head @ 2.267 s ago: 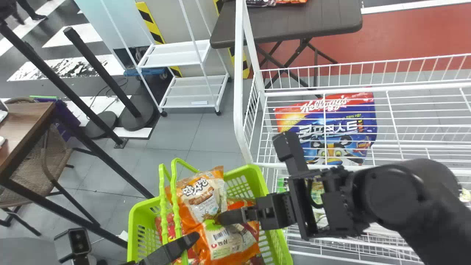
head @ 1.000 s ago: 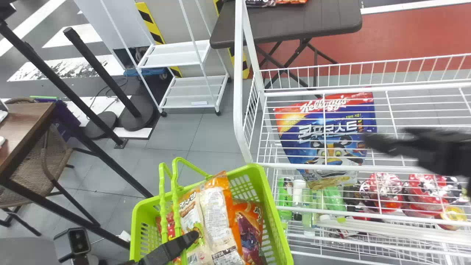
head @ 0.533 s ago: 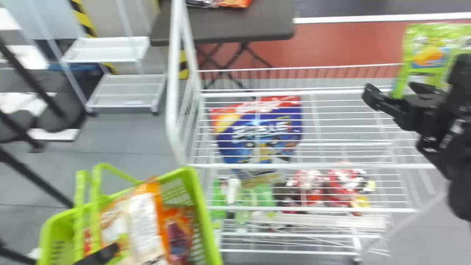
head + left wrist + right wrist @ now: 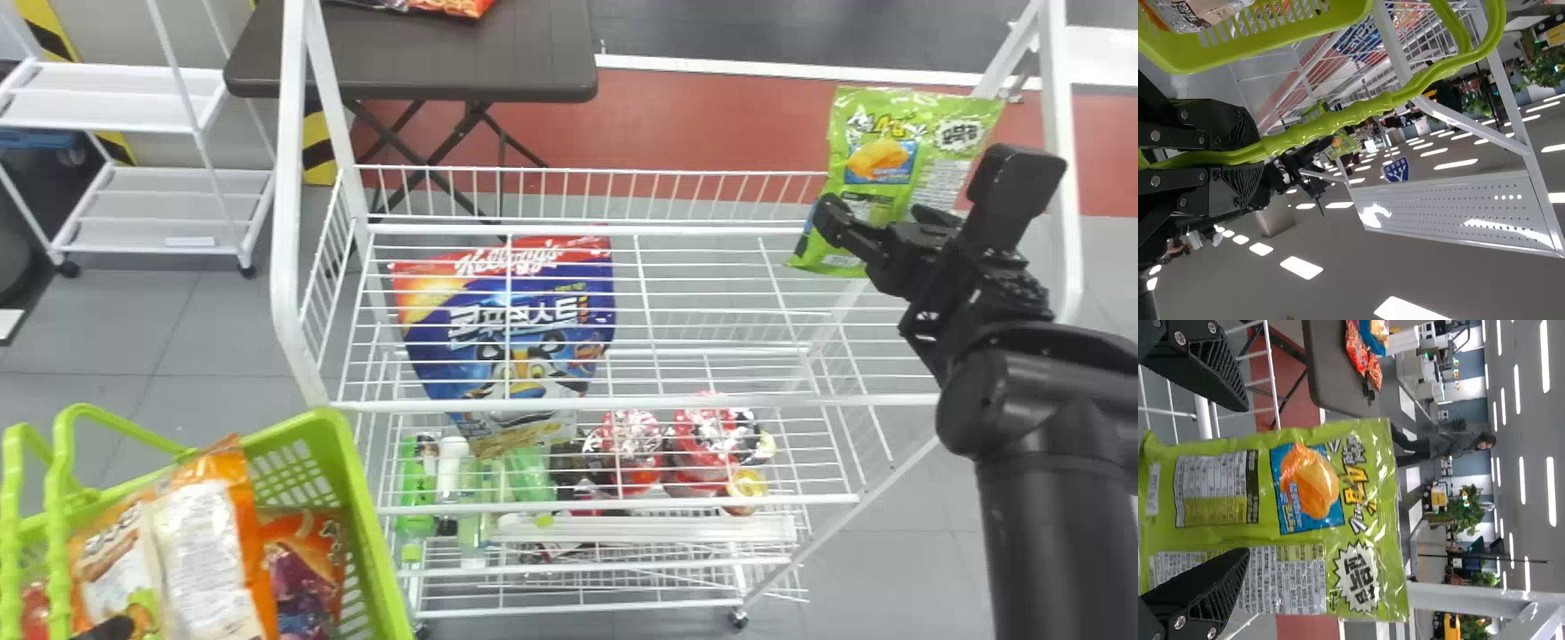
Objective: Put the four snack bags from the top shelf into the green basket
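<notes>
The white wire rack (image 4: 622,403) stretches left from the right hand (image 4: 878,218), with the dark table (image 4: 480,71) beyond it, farther off and to that hand's left. The green basket (image 4: 357,489) is well to the right hand's left; the left hand (image 4: 107,628) is closed around its handle (image 4: 1318,123). The right hand has its fingers spread wide and grips nothing. Left of it, seen through the rack's wires, is a large blue-and-red bag (image 4: 507,347). The green snack bag (image 4: 889,133) is upright just beyond the right hand's fingers, at the rack's right end; whether they touch it I cannot tell. Orange snack bags (image 4: 204,551) lie in the basket, beside the left hand's fingertip.
</notes>
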`<state>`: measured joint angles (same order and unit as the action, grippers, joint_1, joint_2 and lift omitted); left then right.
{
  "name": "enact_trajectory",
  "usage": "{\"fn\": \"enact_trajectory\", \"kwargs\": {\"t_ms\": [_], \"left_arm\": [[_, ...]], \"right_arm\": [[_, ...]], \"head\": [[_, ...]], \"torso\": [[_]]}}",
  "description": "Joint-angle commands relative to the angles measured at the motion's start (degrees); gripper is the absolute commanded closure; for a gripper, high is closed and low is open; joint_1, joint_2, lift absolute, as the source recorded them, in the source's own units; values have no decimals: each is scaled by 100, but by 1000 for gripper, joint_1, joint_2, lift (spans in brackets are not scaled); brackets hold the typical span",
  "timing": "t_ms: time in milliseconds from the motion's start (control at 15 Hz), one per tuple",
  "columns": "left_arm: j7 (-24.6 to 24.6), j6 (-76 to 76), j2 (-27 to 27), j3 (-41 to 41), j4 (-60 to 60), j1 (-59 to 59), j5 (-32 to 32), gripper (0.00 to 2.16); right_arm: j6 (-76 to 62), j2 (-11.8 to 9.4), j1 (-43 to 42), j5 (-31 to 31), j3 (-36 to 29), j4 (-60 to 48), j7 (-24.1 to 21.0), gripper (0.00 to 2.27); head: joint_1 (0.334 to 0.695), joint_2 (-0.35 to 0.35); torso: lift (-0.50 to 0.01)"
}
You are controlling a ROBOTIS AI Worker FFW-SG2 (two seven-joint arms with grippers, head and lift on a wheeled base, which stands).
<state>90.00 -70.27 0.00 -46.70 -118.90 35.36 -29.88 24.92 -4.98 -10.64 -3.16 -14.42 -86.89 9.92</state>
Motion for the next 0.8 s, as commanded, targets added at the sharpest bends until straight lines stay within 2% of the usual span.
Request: {"fn": "enact_trajectory", "kwargs": {"t_ms": [0, 133, 200, 267, 333, 400, 467, 733], "left_arm": [[57, 0, -15, 30, 16, -20, 17, 2145], [57, 0, -15, 21, 34, -12, 17, 2145], [57, 0, -15, 3, 60, -12, 17, 2145], [57, 18, -15, -23, 69, -12, 17, 2142], [57, 18, -15, -41, 87, -12, 17, 2145], [57, 18, -15, -41, 87, -12, 17, 2145], [57, 18, -15, -41, 87, -3, 17, 2145], [57, 18, -15, -49, 95, -3, 17, 2145]], "right_arm": [[0, -12, -342, 245, 63, 524, 1, 76], [18, -3, -623, 307, 203, 955, -78, 181], [53, -3, -746, 404, 221, 1113, -131, 431], [159, -3, -808, 474, 256, 1175, -140, 957], [229, 6, -799, 439, 291, 1166, -175, 1801], [282, 15, -755, 439, 300, 1148, -324, 2192], [229, 24, -702, 395, 317, 1105, -368, 2250], [-17, 59, -342, 122, 282, 612, -456, 2250]], "head": [[695, -109], [695, -113], [695, -110], [695, -105], [695, -101], [695, -93], [695, -91], [695, -87]], "torso": [[0], [0], [0], [0], [0], [0], [0], [0]]}}
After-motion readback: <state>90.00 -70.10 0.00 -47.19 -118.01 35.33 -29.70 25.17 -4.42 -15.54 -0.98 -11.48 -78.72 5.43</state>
